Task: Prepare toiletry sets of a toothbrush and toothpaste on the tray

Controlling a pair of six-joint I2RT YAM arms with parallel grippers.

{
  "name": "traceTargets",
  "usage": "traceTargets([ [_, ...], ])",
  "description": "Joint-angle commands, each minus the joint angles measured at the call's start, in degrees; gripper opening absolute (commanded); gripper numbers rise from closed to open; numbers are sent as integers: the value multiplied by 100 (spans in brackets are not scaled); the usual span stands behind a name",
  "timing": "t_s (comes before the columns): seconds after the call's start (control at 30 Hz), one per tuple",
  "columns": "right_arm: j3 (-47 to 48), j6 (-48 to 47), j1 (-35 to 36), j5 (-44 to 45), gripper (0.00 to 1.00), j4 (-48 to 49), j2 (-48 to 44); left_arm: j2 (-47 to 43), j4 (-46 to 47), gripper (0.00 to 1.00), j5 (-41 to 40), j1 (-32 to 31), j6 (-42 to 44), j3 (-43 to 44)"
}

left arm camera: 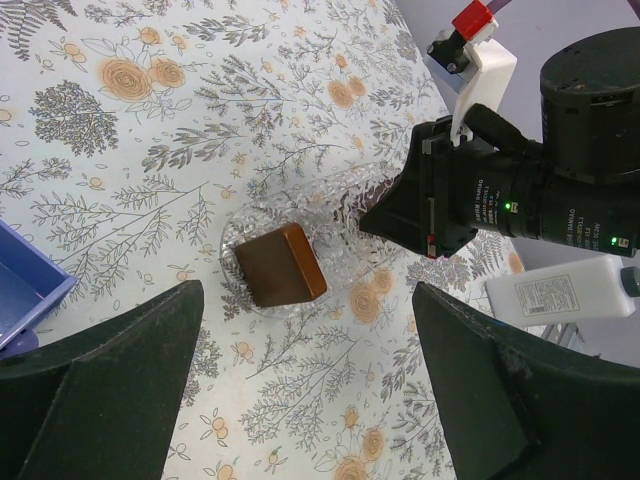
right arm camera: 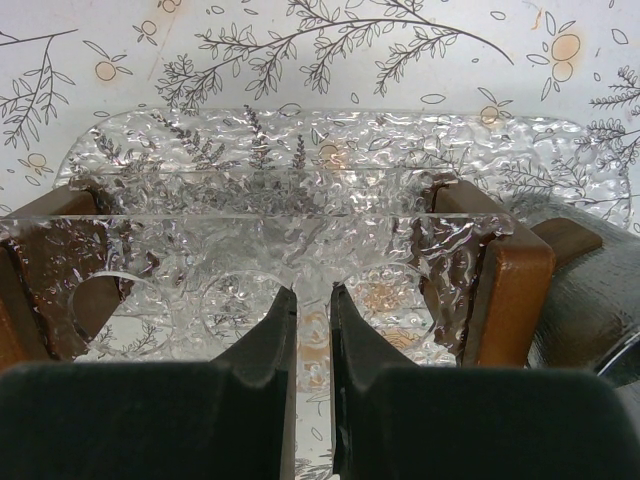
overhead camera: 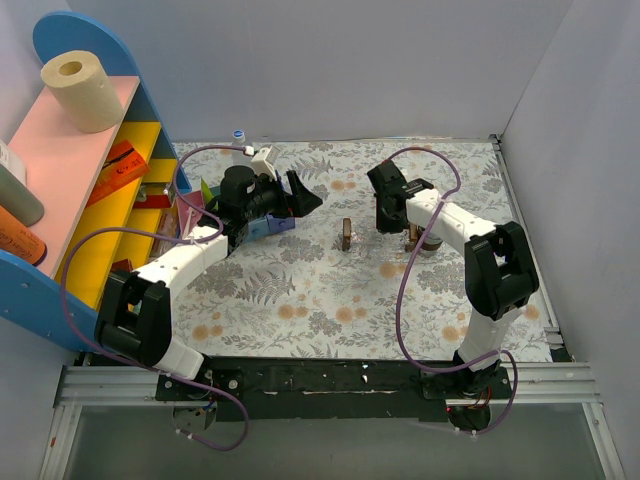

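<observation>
The tray (overhead camera: 375, 240) is clear, textured plastic with brown wooden end blocks and lies mid-table. In the right wrist view the tray (right arm camera: 330, 160) fills the frame. My right gripper (right arm camera: 313, 300) has its fingers almost together, pinching a thin clear panel of the tray. In the top view my right gripper (overhead camera: 400, 228) sits over the tray's middle. My left gripper (overhead camera: 305, 200) is open and empty, to the left of the tray. In the left wrist view the gripper (left arm camera: 305, 400) hovers short of the tray's brown end block (left arm camera: 280, 265). No toothbrush or toothpaste shows in any view.
A blue compartment box (overhead camera: 265, 225) sits under my left arm; its corner shows in the left wrist view (left arm camera: 25, 285). A shelf unit (overhead camera: 90, 190) holding a paper roll and packets stands at the left. A clear bottle (left arm camera: 560, 295) stands at the back. A dark round object (right arm camera: 590, 300) is by the tray's right end.
</observation>
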Motion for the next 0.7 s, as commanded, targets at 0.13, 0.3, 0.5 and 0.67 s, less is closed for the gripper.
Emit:
traceTargets([
  [0.13,120,-84,-89,40,14,-160,120,-121,6,86,63,-9,23,-13],
  [0.3,128,-84,-89,48,19,-169,111,-121,15,86,63,-9,14,-13],
  [0.5,155,-102,-89,-4,27,-169,120,-121,15,86,71,-9,23,-13],
  [0.67,163,-102,-89,-13,33,-178,102,-112,15,86,71,-18,14,-21],
])
